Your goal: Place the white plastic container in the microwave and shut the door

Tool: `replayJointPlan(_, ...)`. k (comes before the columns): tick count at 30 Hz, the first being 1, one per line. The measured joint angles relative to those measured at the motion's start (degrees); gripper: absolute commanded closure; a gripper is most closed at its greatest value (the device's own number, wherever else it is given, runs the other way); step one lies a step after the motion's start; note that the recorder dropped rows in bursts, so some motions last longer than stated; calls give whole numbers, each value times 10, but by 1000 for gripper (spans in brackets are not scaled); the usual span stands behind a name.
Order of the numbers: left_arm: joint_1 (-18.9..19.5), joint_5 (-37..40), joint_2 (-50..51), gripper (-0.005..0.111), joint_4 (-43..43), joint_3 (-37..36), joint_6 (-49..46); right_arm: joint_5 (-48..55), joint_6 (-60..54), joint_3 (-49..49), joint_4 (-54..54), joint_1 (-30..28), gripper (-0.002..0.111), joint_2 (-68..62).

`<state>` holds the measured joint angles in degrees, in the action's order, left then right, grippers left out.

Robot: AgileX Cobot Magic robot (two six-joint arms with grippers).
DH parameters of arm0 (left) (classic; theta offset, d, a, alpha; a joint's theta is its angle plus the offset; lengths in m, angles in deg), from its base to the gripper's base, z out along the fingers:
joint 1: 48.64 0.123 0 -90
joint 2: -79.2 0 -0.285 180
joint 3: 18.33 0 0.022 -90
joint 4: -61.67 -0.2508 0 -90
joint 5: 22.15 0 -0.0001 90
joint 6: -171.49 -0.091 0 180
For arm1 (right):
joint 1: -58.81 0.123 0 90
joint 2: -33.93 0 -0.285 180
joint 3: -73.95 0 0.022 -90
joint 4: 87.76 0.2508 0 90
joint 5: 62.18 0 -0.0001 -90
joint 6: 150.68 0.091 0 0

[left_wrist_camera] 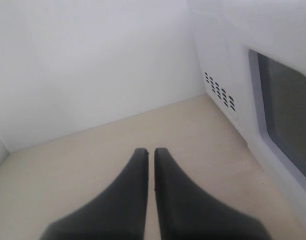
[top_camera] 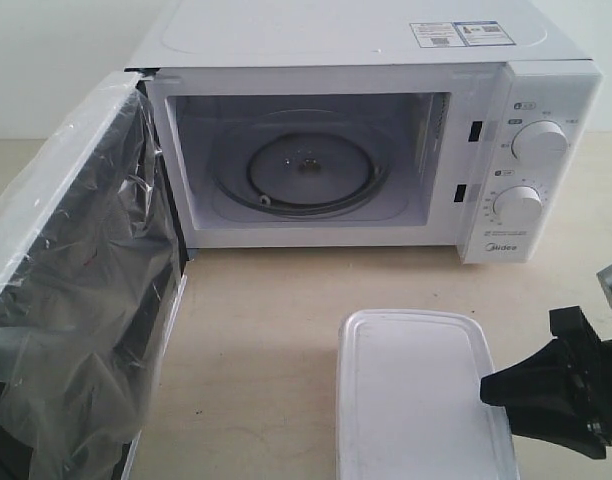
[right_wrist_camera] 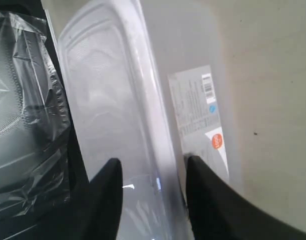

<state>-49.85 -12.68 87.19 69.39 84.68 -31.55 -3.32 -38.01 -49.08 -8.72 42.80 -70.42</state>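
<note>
The white plastic container [top_camera: 411,400] lies flat on the table in front of the microwave [top_camera: 336,40]. The door [top_camera: 76,280] stands wide open at the left, with loose clear film over its dark window. The glass turntable [top_camera: 311,170] inside is bare. My right gripper [top_camera: 486,388] comes in from the right at the container's right edge. In the right wrist view this gripper [right_wrist_camera: 152,162] straddles the raised rim of the container [right_wrist_camera: 108,100], one finger on the lid and one against the labelled side wall. My left gripper [left_wrist_camera: 150,150] is shut on nothing, over bare table.
The left wrist view shows the microwave's vented side wall [left_wrist_camera: 220,92] and the door's outer window [left_wrist_camera: 288,120] close beside the left gripper. A white back wall [left_wrist_camera: 93,65] stands behind. Two round knobs [top_camera: 538,142] sit on the control panel.
</note>
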Motion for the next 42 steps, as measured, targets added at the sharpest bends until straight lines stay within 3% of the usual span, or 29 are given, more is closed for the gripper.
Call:
replayJointPlan(20,0,0,0,102,0,0,0,-3,-2,0,5,0,72,0)
replayJointPlan(27,0,0,0,102,0,0,0,-30,-2,0,4,34,73,0)
replayJointPlan(37,0,0,0,102,0,0,0,-29,-2,0,4,35,106,0)
replayJointPlan(42,0,0,0,102,0,0,0,-26,-1,0,4,35,108,0)
